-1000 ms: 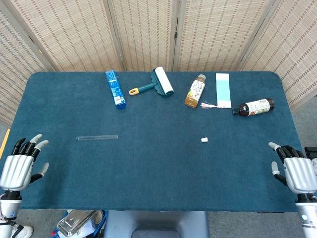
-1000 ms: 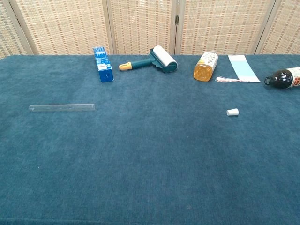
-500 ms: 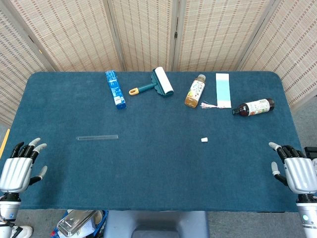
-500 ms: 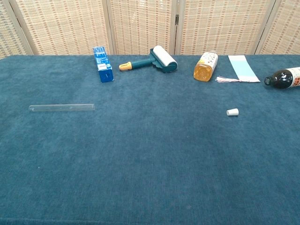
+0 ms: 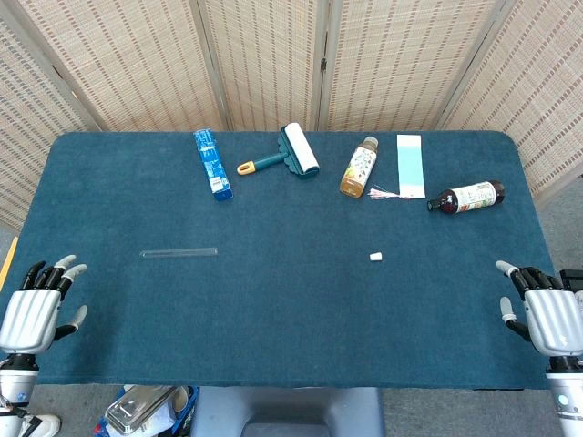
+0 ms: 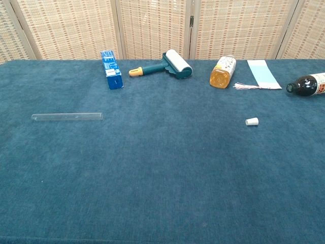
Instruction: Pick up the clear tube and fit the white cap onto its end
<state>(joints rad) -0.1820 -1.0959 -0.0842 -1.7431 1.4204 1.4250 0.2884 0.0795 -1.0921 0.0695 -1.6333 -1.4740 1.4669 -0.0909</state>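
The clear tube point(image 5: 179, 252) point(image 6: 67, 117) lies flat on the blue table cloth, left of centre, its length running left to right. The small white cap point(image 5: 375, 257) point(image 6: 252, 121) lies on its side right of centre, far from the tube. My left hand point(image 5: 36, 308) hovers at the table's near left corner, fingers apart, holding nothing. At the near right corner my right hand point(image 5: 547, 314) is likewise spread and empty. Neither hand shows in the chest view.
Along the far side lie a blue box point(image 5: 212, 163), a lint roller point(image 5: 287, 154), an amber bottle point(image 5: 359, 167), a pale blue bookmark with tassel point(image 5: 410, 165) and a dark bottle point(image 5: 468, 197). Wicker screens point(image 5: 273, 55) stand behind the table.
My left hand has barely moved in the head view. The right hand, tube and cap have stayed put.
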